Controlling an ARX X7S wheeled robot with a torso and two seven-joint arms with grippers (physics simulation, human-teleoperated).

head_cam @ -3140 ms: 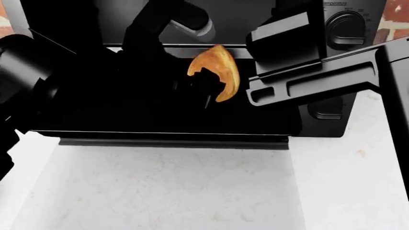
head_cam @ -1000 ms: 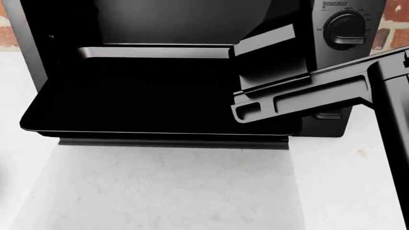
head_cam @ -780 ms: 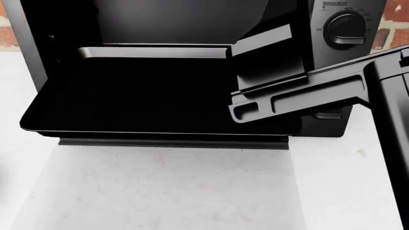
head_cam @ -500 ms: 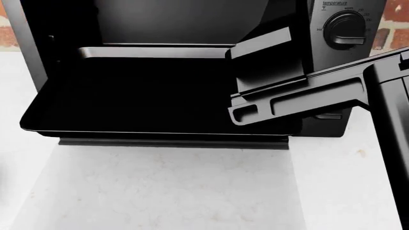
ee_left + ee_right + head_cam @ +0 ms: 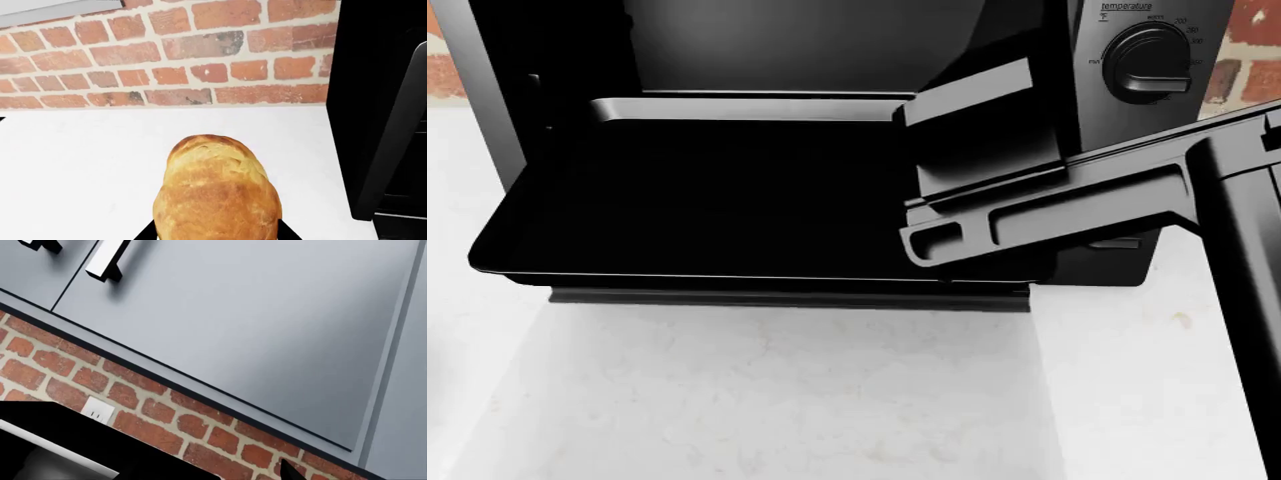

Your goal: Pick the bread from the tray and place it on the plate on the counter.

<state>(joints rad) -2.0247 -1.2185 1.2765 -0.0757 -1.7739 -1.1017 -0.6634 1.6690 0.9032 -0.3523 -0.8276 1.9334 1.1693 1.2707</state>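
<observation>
The white speckled stone counter [image 5: 761, 400] and black flat metal tray [image 5: 694, 230] are viewed downward from the head. The red brick wall [image 5: 167, 60] is faced closely by the left wrist camera and seen upward from the right wrist [image 5: 80, 375].

The golden-brown bread [image 5: 217, 195] hangs above the white counter [image 5: 80, 165]; the black tray [image 5: 734, 200] lies bare.

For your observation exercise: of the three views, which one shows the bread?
The left wrist view: the bread fills its foreground above white counter; the others show none.
</observation>
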